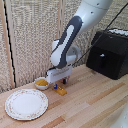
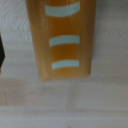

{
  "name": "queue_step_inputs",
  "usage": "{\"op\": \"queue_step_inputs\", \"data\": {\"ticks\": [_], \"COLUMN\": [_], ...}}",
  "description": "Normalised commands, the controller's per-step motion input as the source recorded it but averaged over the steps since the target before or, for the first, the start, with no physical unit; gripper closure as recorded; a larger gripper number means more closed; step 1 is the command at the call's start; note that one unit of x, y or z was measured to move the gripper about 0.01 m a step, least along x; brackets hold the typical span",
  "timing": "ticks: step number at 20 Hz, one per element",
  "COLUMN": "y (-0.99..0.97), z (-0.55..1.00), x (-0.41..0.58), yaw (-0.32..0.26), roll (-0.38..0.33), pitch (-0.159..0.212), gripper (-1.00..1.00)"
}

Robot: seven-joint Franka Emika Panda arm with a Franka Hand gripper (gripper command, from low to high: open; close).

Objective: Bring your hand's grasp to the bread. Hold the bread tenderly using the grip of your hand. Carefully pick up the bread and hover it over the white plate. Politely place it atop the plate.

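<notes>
A: We start with the biggest thing, the wooden table [image 1: 95,100]. On it, far to the exterior view's right of the white plate [image 1: 26,104], stands a black box-shaped appliance [image 1: 109,52].

B: Yes, and we see the robot arm [image 1: 75,30] coming down from above. It ends behind the plate, toward the exterior view's right of it.

A: The plate itself lies flat on the table and has a thin reddish-brown rim. Nothing lies on it.

B: Just behind the plate we see a small white bowl [image 1: 42,83] with orange-yellow contents.

A: The hand [image 1: 60,80] hangs low beside that bowl, on the side away from the plate. Can we say how wide the fingers stand?

B: They stand wide open, though in the exterior view they are small, and in the wrist view they are not clear.

A: The bread [image 1: 61,90] lies on the table right under the hand, apart from the plate. We cannot tell if the fingers touch it.

B: In the wrist view the bread [image 2: 61,40] fills much of the picture, orange with three pale stripes across it.
</notes>
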Motion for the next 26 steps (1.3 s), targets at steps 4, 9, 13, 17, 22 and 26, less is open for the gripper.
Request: {"op": "queue_step_inputs", "data": {"ticks": [4,9,13,17,22,26], "y": [0.0,0.0,0.03,0.03,0.01,-0.01], "z": [-0.26,-0.08,-0.02,0.0,0.2,0.86], "x": [0.093,0.017,-0.001,-0.039,-0.066,-0.055], "yaw": [0.001,0.0,0.0,0.0,0.0,0.0], "roll": [-0.003,0.0,-0.013,-0.011,0.001,0.04], "pitch": [0.0,0.001,0.008,-0.008,-0.062,-0.071], "gripper": [1.0,1.0,1.0,1.0,1.0,1.0]}}
